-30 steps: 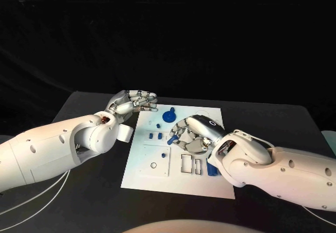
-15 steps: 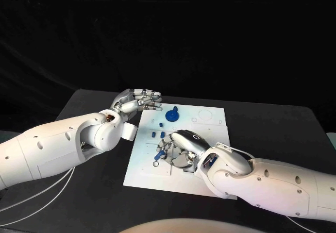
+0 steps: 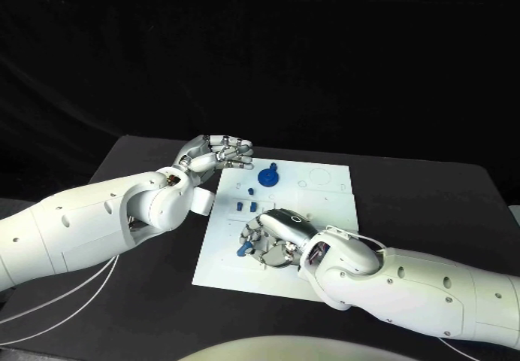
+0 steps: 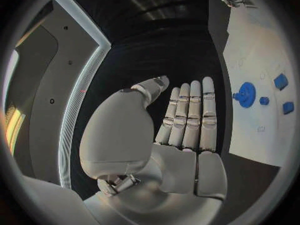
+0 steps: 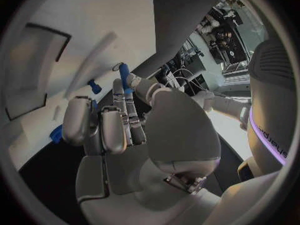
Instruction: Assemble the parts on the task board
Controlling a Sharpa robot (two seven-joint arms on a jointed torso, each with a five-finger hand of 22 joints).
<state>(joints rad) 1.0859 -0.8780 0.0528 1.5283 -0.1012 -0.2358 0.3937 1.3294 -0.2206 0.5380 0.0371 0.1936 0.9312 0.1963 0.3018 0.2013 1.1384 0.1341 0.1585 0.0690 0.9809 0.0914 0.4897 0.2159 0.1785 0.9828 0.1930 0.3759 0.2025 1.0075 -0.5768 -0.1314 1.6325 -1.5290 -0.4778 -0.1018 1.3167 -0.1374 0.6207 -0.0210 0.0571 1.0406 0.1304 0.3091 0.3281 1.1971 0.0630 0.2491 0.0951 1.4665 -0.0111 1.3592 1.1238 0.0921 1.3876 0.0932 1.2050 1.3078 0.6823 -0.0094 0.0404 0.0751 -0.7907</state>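
Note:
The white task board [image 3: 331,192] lies in the middle of the black table. A round blue part [image 3: 267,177] stands near its far edge, with small blue parts [image 3: 235,204] a little nearer. My right hand [image 3: 279,235] hovers over the board's near left area and pinches a small blue peg [image 3: 247,241] at its fingertips; the right wrist view shows that peg [image 5: 123,74] between thumb and finger. My left hand [image 3: 220,155] hangs by the board's far left corner, and in the left wrist view its fingers [image 4: 190,115] are straight and hold nothing.
The board has empty rectangular recesses [image 5: 26,70] and round outlines [image 3: 320,178] toward its far right. Bare black table [image 3: 141,173] stretches to the left and right of the board. My right forearm [image 3: 412,286] covers the board's near right corner.
My right hand has travelled from the board's middle toward its near left area, taking the blue peg along. The left hand has stayed almost where it was.

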